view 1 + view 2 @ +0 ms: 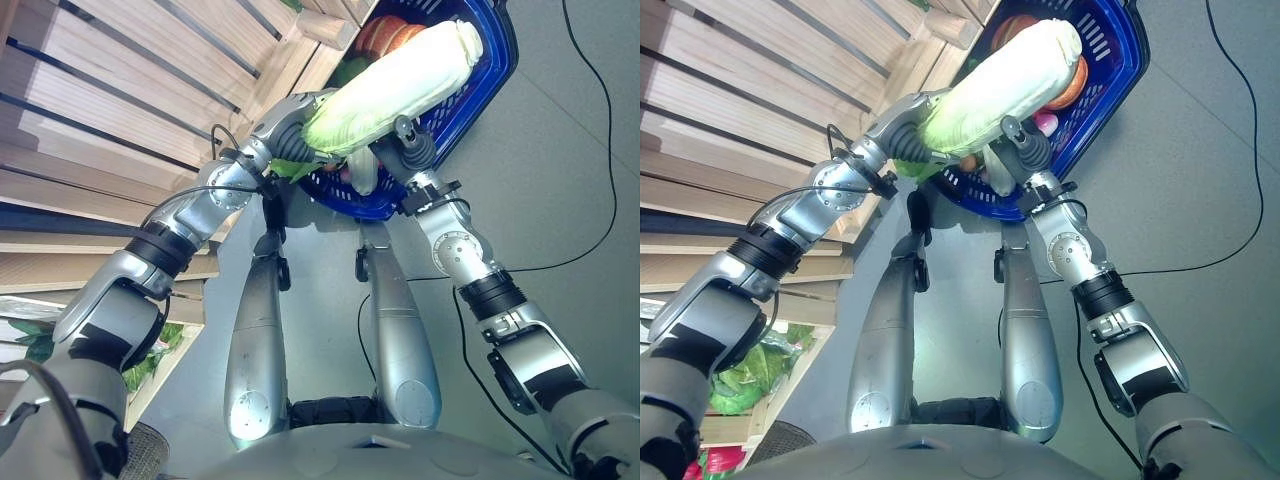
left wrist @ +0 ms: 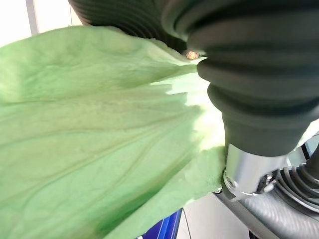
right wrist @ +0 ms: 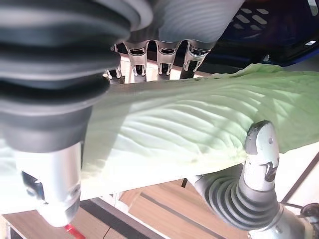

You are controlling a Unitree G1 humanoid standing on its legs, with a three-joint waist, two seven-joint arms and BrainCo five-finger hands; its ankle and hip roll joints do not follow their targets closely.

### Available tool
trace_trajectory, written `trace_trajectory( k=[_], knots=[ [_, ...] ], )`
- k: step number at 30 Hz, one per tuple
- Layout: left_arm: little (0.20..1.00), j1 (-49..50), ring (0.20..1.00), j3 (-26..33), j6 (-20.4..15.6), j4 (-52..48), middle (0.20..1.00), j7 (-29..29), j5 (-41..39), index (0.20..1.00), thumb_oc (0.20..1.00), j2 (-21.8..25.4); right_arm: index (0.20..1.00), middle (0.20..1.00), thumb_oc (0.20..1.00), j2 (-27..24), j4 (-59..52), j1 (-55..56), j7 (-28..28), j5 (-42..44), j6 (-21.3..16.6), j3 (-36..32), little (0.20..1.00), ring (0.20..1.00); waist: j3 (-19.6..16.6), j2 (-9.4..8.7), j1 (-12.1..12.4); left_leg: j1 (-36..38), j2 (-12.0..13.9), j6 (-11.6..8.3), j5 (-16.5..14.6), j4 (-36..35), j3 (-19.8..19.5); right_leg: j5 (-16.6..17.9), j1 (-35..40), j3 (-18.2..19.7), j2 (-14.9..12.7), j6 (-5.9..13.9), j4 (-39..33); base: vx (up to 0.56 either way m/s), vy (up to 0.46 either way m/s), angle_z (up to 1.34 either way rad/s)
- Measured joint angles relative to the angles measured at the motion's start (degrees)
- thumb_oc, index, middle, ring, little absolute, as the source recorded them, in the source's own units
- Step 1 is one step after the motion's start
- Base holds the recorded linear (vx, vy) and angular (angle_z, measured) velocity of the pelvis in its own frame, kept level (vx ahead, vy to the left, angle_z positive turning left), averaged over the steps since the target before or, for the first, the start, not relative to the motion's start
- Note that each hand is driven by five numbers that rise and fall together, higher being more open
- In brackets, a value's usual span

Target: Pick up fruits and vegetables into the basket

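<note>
A long pale-green napa cabbage (image 1: 400,80) hangs slantwise over the blue plastic basket (image 1: 492,75), which stands on the grey floor. My left hand (image 1: 288,138) is shut on its leafy green end; those leaves (image 2: 89,139) spread across the left wrist view. My right hand (image 1: 405,148) is open under the cabbage near its middle. In the right wrist view its fingers (image 3: 167,52) lie behind the cabbage (image 3: 199,119) and its thumb (image 3: 50,184) in front. Orange-red produce (image 1: 385,35) lies inside the basket under the cabbage's white end.
A slatted wooden shelf (image 1: 120,90) runs along the left, close to my left arm. A wooden crate of leafy greens (image 1: 750,370) sits low on the left. Open grey floor (image 1: 560,180) lies to the right of the basket.
</note>
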Motion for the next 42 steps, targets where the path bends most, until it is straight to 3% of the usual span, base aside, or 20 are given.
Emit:
trace_trajectory(
  k=[5, 6, 8, 9, 16, 35, 36, 37, 42],
  knots=[
    [0.200, -0.4, 0.200, -0.4, 0.9, -0.2, 0.200, -2.1, -0.1, 0.200, 0.200, 0.0, 1.000, 1.000, 1.000, 0.0, 0.0, 0.1, 0.3, 1.9, -0.1, -0.1, 1.000, 1.000, 0.0, 0.00, 0.0, 0.0, 0.0, -0.03, 0.1, -0.2, 0.0, 0.2, 0.0, 0.0, 0.0, -0.28, -0.1, 0.00, 0.000, 0.00],
    [0.200, -0.6, 0.200, -0.6, 1.2, -0.2, 0.200, -2.4, -0.3, 0.200, 0.200, 0.0, 0.909, 0.909, 0.909, 0.0, 0.0, 0.1, 0.3, 2.1, -0.2, -0.1, 0.909, 0.909, 0.0, 0.00, 0.0, 0.0, 0.0, -0.03, 0.1, -0.3, 0.0, 0.2, 0.0, 0.0, 0.0, -0.27, -0.1, 0.00, 0.000, 0.00],
    [0.200, -1.1, 0.200, -1.0, 2.4, -0.2, 0.200, -3.0, -1.0, 0.200, 0.200, 0.0, 0.235, 0.235, 0.235, 0.0, 0.1, 0.2, 0.3, 2.1, -0.6, -0.1, 0.235, 0.235, 0.0, 0.00, 0.0, 0.0, 0.0, -0.02, 0.1, -0.3, 0.0, 0.2, 0.0, 0.0, 0.0, -0.24, -0.2, 0.00, 0.000, 0.00],
    [0.200, -1.3, 0.200, -1.0, 2.5, -0.2, 0.200, -3.3, -1.1, 0.200, 0.200, 0.0, 0.200, 0.200, 0.200, 0.0, 0.1, 0.2, 0.3, 2.0, -0.7, -0.1, 0.200, 0.200, 0.0, 0.00, 0.0, 0.0, 0.0, -0.02, 0.1, -0.3, 0.0, 0.1, 0.0, 0.0, 0.0, -0.19, -0.3, 0.00, 0.000, 0.00],
    [0.200, -2.6, 0.200, -1.7, 4.6, -1.6, 0.200, -5.1, -1.1, 0.200, 0.200, 0.1, 0.200, 0.200, 0.200, -0.2, 0.6, 0.2, 0.3, 2.0, -1.5, -1.1, 0.200, 0.200, 0.0, 0.00, 0.0, 0.0, 0.0, -0.02, 0.1, -0.4, 0.0, 0.2, 0.0, 0.0, 0.0, -0.31, -0.4, 0.00, 0.000, 0.00],
    [0.200, -2.7, 0.200, -2.1, 5.0, -1.6, 0.200, -4.8, -1.3, 0.200, 0.200, 0.2, 0.200, 0.200, 0.200, -0.2, 0.7, 0.3, 0.3, 2.0, -1.5, -1.1, 0.200, 0.200, 0.0, 0.00, 0.2, 0.0, 0.0, -0.01, 0.1, -0.4, 0.0, 0.3, 0.0, 0.0, 0.0, -0.46, -0.4, 0.00, 0.000, 0.00],
    [0.740, -2.7, 0.740, -2.1, 5.1, -1.7, 0.740, -4.6, -1.3, 0.740, 0.740, 0.2, 0.200, 0.200, 0.200, -0.2, 0.7, 0.3, 0.3, 2.0, -1.5, -1.1, 0.200, 0.200, 0.0, 0.00, 0.2, 0.0, 0.0, -0.01, 0.1, -0.4, 0.0, 0.3, 0.0, 0.0, 0.0, -0.46, -0.4, 0.00, 0.000, 0.00],
    [1.000, -2.7, 1.000, -2.1, 5.2, -1.7, 1.000, -4.4, -1.3, 1.000, 1.000, 0.2, 0.200, 0.200, 0.200, -0.2, 0.7, 0.3, 0.3, 2.0, -1.5, -1.1, 0.200, 0.200, 0.0, 0.00, 0.2, 0.0, 0.0, -0.01, 0.1, -0.4, 0.0, 0.3, 0.0, 0.0, 0.0, -0.46, -0.4, 0.00, 0.000, 0.00],
    [1.000, -2.3, 1.000, -2.3, 6.9, -2.0, 1.000, -1.7, -0.9, 1.000, 1.000, -0.1, 0.200, 0.200, 0.200, -0.1, 0.7, 0.1, 0.4, 2.1, -1.4, -1.1, 0.200, 0.200, 0.0, 0.00, 0.2, 0.0, 0.0, -0.02, 0.1, -0.4, 0.0, 0.3, 0.0, 0.0, 0.0, -0.47, -0.4, 0.00, 0.000, 0.00]
  ],
)
